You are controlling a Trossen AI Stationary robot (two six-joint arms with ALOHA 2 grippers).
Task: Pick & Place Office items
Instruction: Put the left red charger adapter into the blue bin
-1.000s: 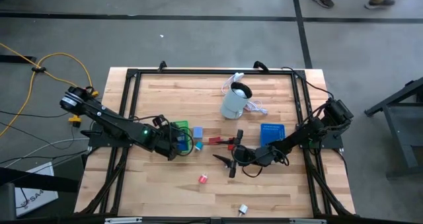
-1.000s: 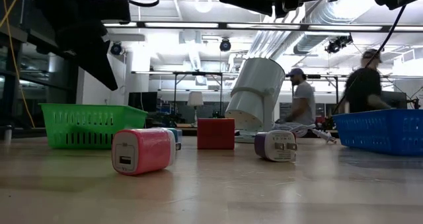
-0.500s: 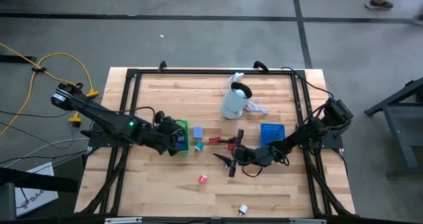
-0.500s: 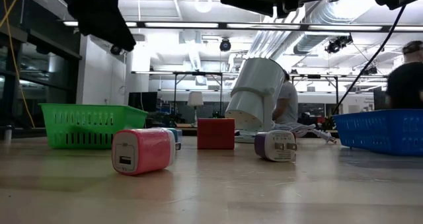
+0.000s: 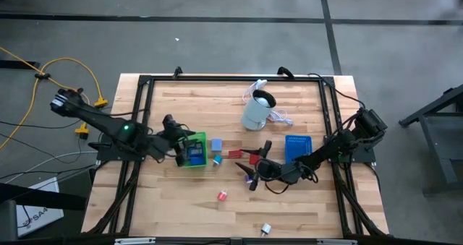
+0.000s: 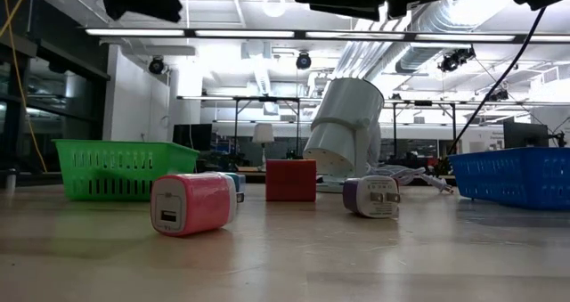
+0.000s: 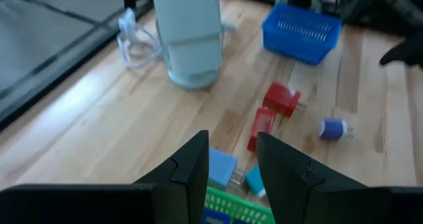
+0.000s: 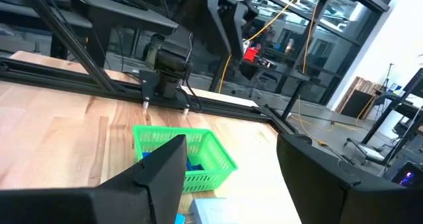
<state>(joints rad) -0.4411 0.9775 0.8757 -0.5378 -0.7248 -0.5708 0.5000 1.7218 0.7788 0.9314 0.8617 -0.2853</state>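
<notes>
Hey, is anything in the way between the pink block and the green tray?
Nothing visible is. Only bare table lies between the pink block and the green tray. The teal piece and the blue piece sit beside the tray, off that line.

L arm comes in from table's left edge, reaching toward centre-left, wrist raised. L gripper (image 5: 178,131) points across the table; fingers (image 7: 188,174) close together w/ narrow gap, nothing between them.

R arm comes in from right edge, elbow near the frame, forearm angled low toward table centre. R gripper (image 5: 253,171) faces left; fingers (image 8: 165,171) spread wide, nothing between them.

Low view: only dark undersides of both arms along the top edge, grippers themselves not distinguishable there.
</notes>
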